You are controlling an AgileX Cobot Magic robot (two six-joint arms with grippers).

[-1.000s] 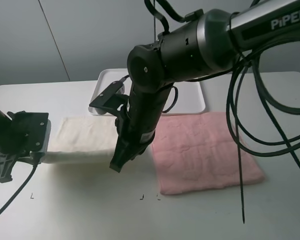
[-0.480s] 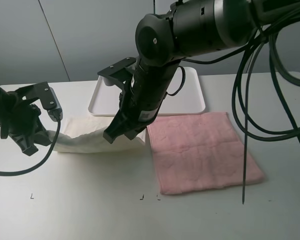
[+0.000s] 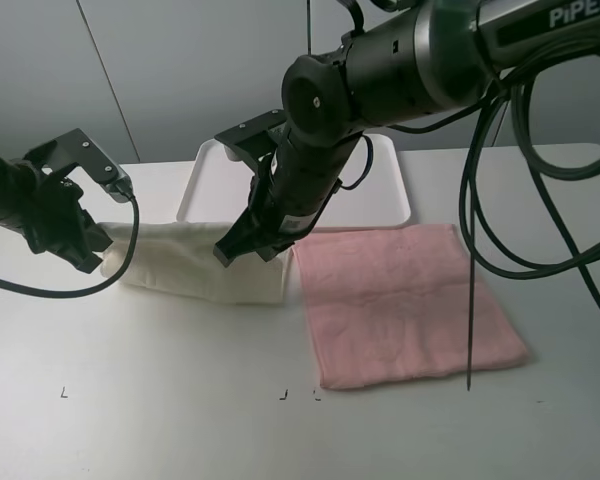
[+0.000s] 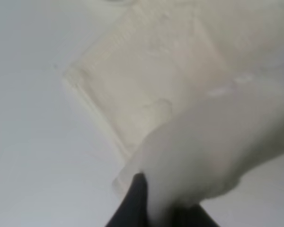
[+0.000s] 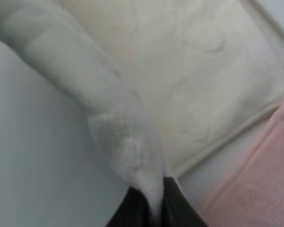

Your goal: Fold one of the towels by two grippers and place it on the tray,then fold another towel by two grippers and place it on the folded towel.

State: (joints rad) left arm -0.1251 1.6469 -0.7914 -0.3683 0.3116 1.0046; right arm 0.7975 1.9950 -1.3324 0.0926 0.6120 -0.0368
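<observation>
While the left tool [image 3: 97,262] and right tool [image 3: 236,252] each pinch an end, the cream towel [image 3: 192,268] stretches sideways.

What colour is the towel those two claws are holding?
The towel is cream, seen best in the exterior high view.

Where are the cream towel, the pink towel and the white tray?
cream towel [image 3: 190,265]: exterior high view, middle of the cloth.
pink towel [image 3: 405,305]: exterior high view, centre of the cloth.
white tray [image 3: 388,200]: exterior high view, bare floor near right rim.
</observation>
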